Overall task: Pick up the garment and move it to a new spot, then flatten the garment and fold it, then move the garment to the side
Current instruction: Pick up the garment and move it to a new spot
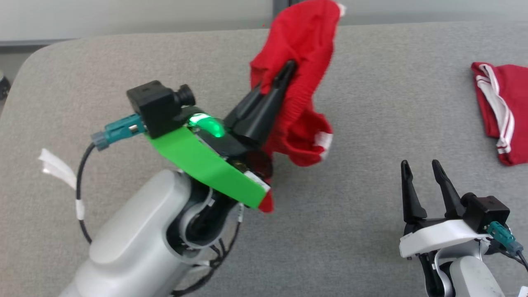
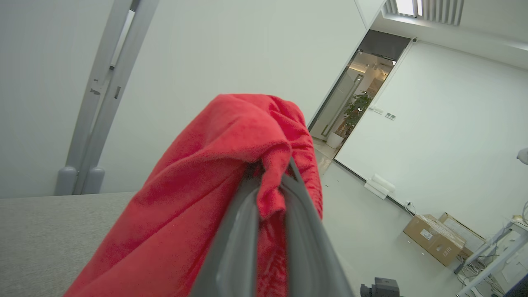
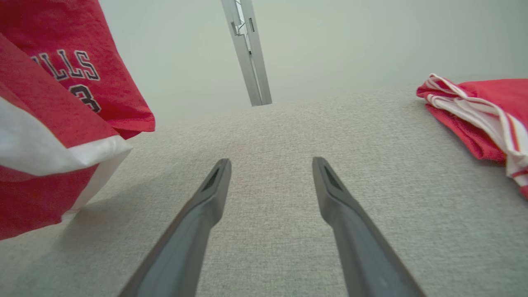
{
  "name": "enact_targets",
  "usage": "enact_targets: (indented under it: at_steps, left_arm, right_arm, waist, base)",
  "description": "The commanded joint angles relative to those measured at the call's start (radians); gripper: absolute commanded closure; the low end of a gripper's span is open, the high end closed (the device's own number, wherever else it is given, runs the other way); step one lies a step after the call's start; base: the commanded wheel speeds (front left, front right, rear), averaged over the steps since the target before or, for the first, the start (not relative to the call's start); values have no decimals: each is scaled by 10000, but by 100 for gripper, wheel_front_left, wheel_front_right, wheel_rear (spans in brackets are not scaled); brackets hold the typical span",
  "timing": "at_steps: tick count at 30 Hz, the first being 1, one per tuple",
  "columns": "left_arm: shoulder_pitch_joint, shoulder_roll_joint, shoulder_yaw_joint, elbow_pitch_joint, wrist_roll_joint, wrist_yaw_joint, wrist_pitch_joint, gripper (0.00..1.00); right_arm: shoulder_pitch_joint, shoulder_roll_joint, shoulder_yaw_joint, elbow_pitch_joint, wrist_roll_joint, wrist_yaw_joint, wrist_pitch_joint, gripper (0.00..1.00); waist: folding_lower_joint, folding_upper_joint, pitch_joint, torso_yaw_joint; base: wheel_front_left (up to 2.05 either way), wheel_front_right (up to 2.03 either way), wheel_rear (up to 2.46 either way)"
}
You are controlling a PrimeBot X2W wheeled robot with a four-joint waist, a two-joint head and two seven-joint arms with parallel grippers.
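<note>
A red garment with white trim hangs bunched above the grey table, pinched between the fingers of my left gripper, which is shut on it. The left wrist view has the red cloth draped over both dark fingers. In the right wrist view the same garment hangs at the left, with dark lettering and a white hem. My right gripper stands open near the table's front right, over bare cloth-covered table, with nothing between its fingers.
A second red garment with white stripes lies folded at the table's right edge, also visible in the right wrist view. The grey table ends at a rounded far-left corner. Cardboard boxes sit on the floor beyond.
</note>
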Motion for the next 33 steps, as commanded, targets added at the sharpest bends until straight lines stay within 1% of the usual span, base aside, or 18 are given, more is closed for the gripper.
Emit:
enact_targets:
  at_steps: [1,3,7,10,12,14,17,20,24,26,29,30,31,32,33]
  left_arm:
    - [158,-253,-66,-338,-128,185,48,100]
    - [89,-733,15,-632,-281,454,-148,100]
    - [-266,-1401,43,-754,-40,745,-513,100]
    - [-269,-1680,177,-419,7,827,-805,100]
    - [11,-1815,378,26,-147,782,-991,100]
    - [351,-1863,575,664,-182,699,-1134,100]
    - [988,-1896,1121,2201,-234,833,-1307,100]
    - [1485,-1901,1558,3945,-103,869,-1362,100]
    - [1832,-1928,2046,5881,137,973,-1379,100]
    - [1936,-1992,2507,6612,194,1026,-1383,100]
    - [2018,-2112,2953,7538,512,1034,-1381,100]
    - [1995,-2150,3184,7790,635,1045,-1380,83]
    - [1985,-2193,3358,7933,782,1035,-1382,57]
    - [2000,-2230,3492,8071,909,1028,-1381,0]
    - [2049,-2267,3629,8197,1038,958,-1381,0]
  right_arm:
    - [195,-20,-17,-38,74,-15,-19,0]
    - [183,-23,21,-44,131,-15,-19,0]
    - [118,-32,8,-74,298,-16,-21,0]
    - [166,-19,15,-83,359,-15,-19,0]
    - [217,-17,85,-60,395,-15,-19,0]
    - [251,-34,13,-81,452,-15,-21,0]
    - [340,-15,-93,-89,429,-15,-20,0]
    - [370,-23,-178,-91,360,-15,-20,0]
    - [473,-18,-303,-75,236,-13,-20,0]
    - [482,-24,-328,-58,154,-13,-20,0]
    - [421,-23,-296,-18,44,-15,-20,0]
    - [373,-24,-305,-8,7,-15,-20,0]
    - [337,-23,-285,4,-14,-15,-21,0]
    - [322,-24,-297,13,-42,-15,-20,0]
    - [325,-24,-295,31,-94,-15,-20,0]
  waist:
    - [0,-1,-566,-1097]
    - [0,-1,-524,-1413]
    - [0,-1,-469,-2102]
    - [0,-1,-392,-2472]
    - [0,-1,-326,-2716]
    - [0,-1,-257,-2904]
    - [0,-1,-162,-3028]
    - [0,-1,-104,-3012]
    - [0,-1,-125,-2748]
    - [0,-1,-166,-2546]
    - [0,-1,-216,-2268]
    - [0,-1,-230,-2156]
    - [0,-1,-244,-2073]
    - [0,-1,-271,-1984]
    - [0,-1,-307,-1868]
  base:
    - [0,0,0]
    - [0,0,0]
    - [0,0,0]
    - [0,0,0]
    - [0,0,0]
    - [0,0,0]
    - [0,0,0]
    - [0,0,0]
    - [0,0,0]
    - [0,0,0]
    - [0,0,0]
    - [0,0,0]
    - [0,0,0]
    - [0,0,0]
    - [0,0,0]
